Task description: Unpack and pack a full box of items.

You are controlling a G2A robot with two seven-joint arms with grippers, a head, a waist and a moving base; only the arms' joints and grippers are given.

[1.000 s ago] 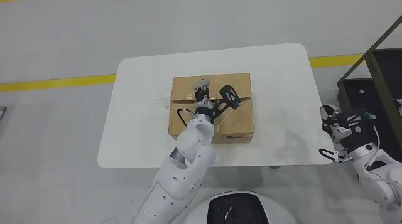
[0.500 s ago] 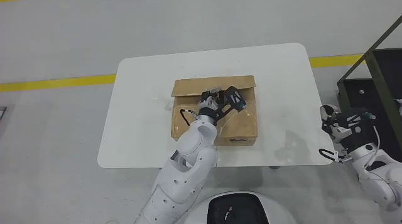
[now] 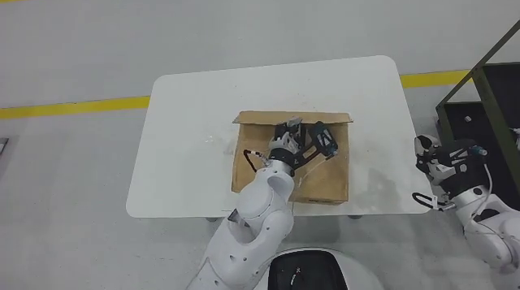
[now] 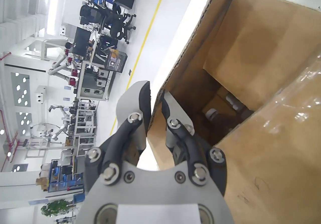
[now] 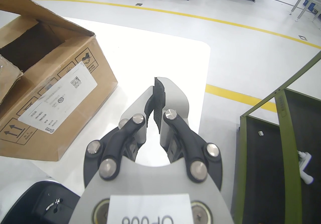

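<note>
Left hand [image 4: 155,95] pinching a flap [image 4: 208,34] of the box [image 3: 329,180], which sits by the table [image 3: 187,127]'s near edge. Items [image 4: 213,114] inside, none unpacked, so early stage. Right hand [image 5: 156,90] pressed together, empty, off the right edge.

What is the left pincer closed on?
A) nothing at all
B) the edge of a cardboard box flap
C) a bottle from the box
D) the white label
B: the left wrist view shows the left pincer clamping the box flap by its edge, one finger on each side.
</note>
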